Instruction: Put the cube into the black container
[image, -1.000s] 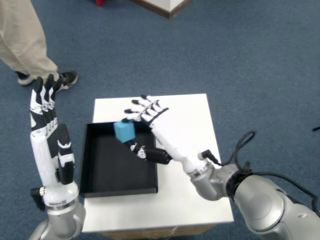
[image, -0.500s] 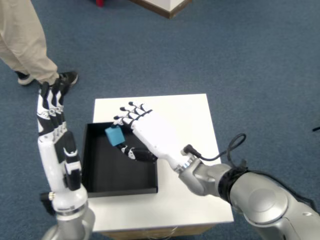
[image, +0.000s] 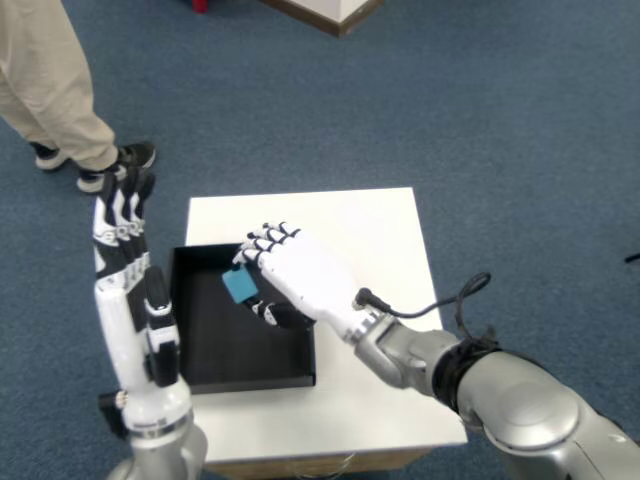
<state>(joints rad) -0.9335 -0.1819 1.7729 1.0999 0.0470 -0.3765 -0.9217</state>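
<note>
My right hand reaches in from the lower right, across the white table, and sits over the far right part of the black container. The back of it faces the camera, so I mostly see the white shell and the dark knuckle joints. My fingers are curled forward and held close together rather than spread, only the nearest black tip at the upper edge of the cube, the others staggered beyond it. My thumb comes round from underneath, dark and bent, pressing toward the cube's lower right side. The cube is light blue, tilted slightly so that it shows as a leaning square, and it is pinched between that fingertip and the thumb; only its left faces show, the rest hidden behind my palm. It sits within the outline of the container, above the dark floor near the back wall, though from this angle I cannot tell whether it is touching the floor or is held clear of it. The container is a shallow black tray with low walls, lying on the left half of the table, its left wall at the table edge. My left hand stands upright at the left edge of the tray in my view, fingers straight and together, touching nothing. At the upper left, on the blue carpet, stand a person's legs in beige trousers and dark shoes.
</note>
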